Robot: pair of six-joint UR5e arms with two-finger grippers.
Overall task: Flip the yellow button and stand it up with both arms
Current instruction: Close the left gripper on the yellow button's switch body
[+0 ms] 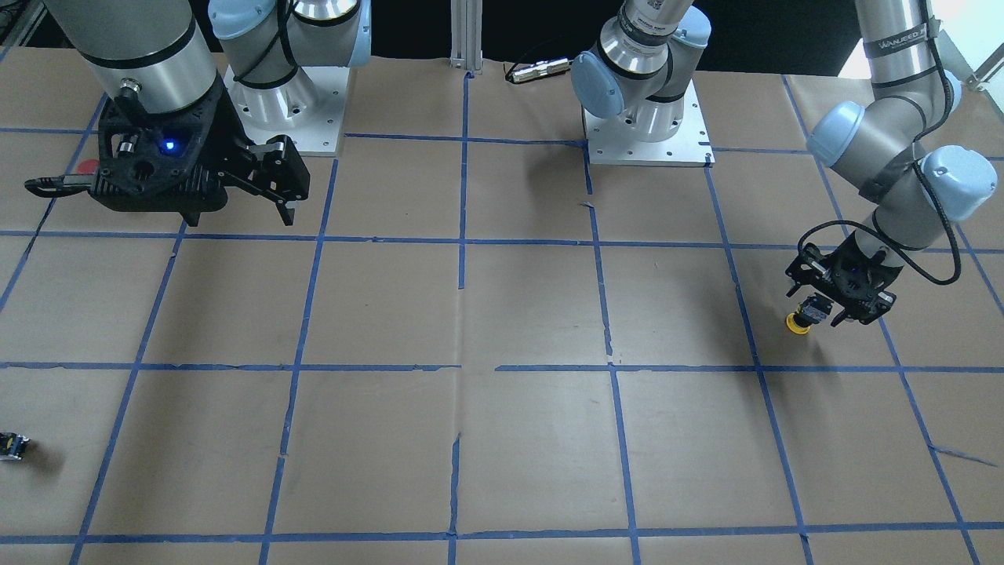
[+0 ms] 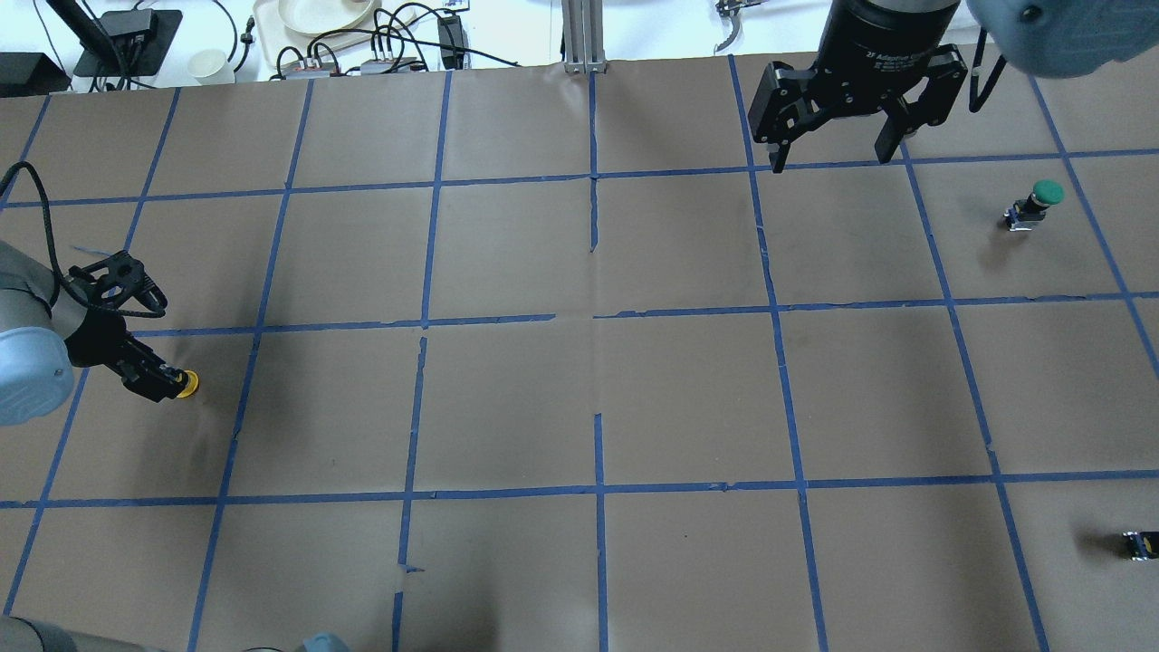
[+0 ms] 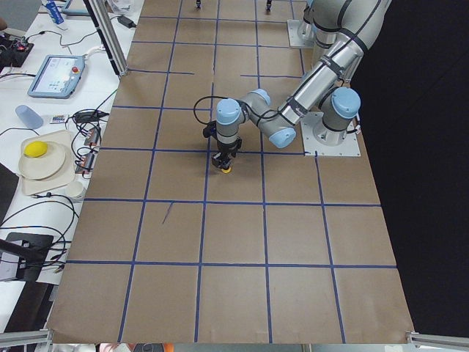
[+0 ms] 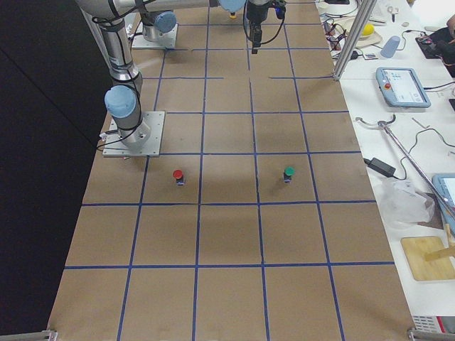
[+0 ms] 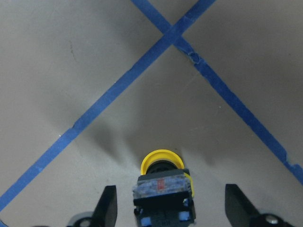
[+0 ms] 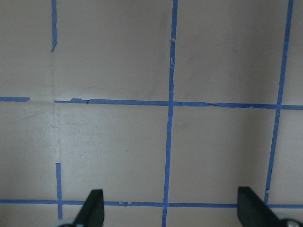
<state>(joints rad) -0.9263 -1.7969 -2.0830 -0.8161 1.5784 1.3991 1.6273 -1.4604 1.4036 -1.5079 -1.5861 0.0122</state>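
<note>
The yellow button (image 5: 162,163) rests on the table with its yellow cap down and its grey base up, toward the wrist camera. It also shows in the front view (image 1: 798,323) and the overhead view (image 2: 187,384). My left gripper (image 5: 173,208) is low over it and open. Its fingers (image 5: 109,203) stand on either side of the button's base without touching it. From outside the gripper shows in the front view (image 1: 820,314) and the overhead view (image 2: 172,385). My right gripper (image 2: 833,154) hangs high over the far side, open and empty (image 6: 170,213).
A green-capped button (image 2: 1037,204) stands on the right side. A red-capped button (image 4: 178,175) stands near the right arm's base. Its dark bottom part shows at the right edge of the overhead view. Blue tape lines grid the brown paper.
</note>
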